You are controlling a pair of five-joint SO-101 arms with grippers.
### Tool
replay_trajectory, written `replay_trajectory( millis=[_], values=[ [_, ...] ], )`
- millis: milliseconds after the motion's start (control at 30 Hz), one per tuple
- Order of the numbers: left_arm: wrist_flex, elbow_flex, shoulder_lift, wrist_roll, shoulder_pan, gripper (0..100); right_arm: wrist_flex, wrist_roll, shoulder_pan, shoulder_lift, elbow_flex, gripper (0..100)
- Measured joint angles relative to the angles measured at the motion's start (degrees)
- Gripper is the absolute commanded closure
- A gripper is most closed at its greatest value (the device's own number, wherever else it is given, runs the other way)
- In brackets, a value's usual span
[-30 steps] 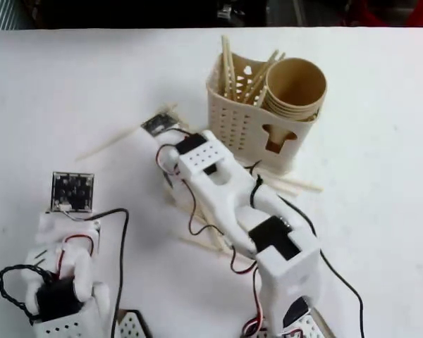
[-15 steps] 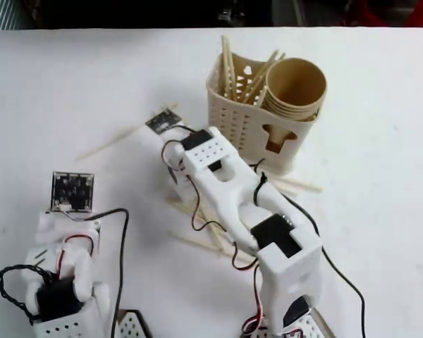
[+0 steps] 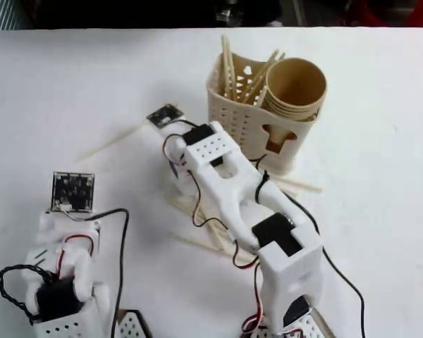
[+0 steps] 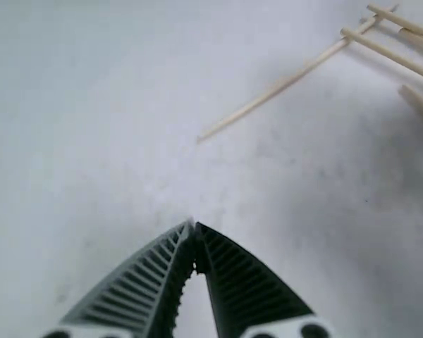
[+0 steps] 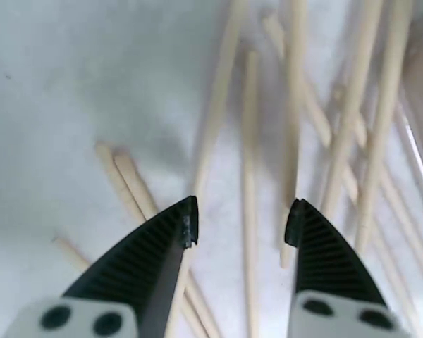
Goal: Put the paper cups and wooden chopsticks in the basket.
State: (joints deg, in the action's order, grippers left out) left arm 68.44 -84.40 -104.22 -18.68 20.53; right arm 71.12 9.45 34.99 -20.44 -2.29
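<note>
Several loose chopsticks (image 5: 250, 141) still lie on the table (image 3: 70, 70). The right gripper (image 5: 241, 222), jaws apart, has edged over them toward the basket (image 3: 243, 127) (grasp pending). The left gripper (image 4: 194, 243) is closed, empty and unmoved.

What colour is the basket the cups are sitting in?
Cream, with rows of small holes in its wall. The basket shows best in the high view.

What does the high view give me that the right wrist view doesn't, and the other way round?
High view: the basket holding stacked paper cups and upright chopsticks. Right wrist view: the right hand close up, open, jaws apart. Both: loose chopsticks lying on the table beneath that hand.
</note>
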Motion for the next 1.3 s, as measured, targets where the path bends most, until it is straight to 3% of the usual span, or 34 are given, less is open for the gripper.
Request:
replay_trajectory(
  millis=[400, 700, 1000, 1300],
  values=[
    [0.0, 0.0, 0.0, 0.0, 0.0, 98, -4.75, 4.22, -4.22, -3.69, 0.09, 79.1],
    [0.0, 0.0, 0.0, 0.0, 0.0, 98, -6.07, 4.31, -3.69, -7.12, 1.67, 98.2],
    [0.0, 0.0, 0.0, 0.0, 0.0, 98, -4.31, 9.32, -3.6, -9.32, 2.64, 98.1],
    [0.0, 0.0, 0.0, 0.0, 0.0, 98, 2.55, 9.67, 1.14, -0.18, 1.58, 98.1]
  ],
)
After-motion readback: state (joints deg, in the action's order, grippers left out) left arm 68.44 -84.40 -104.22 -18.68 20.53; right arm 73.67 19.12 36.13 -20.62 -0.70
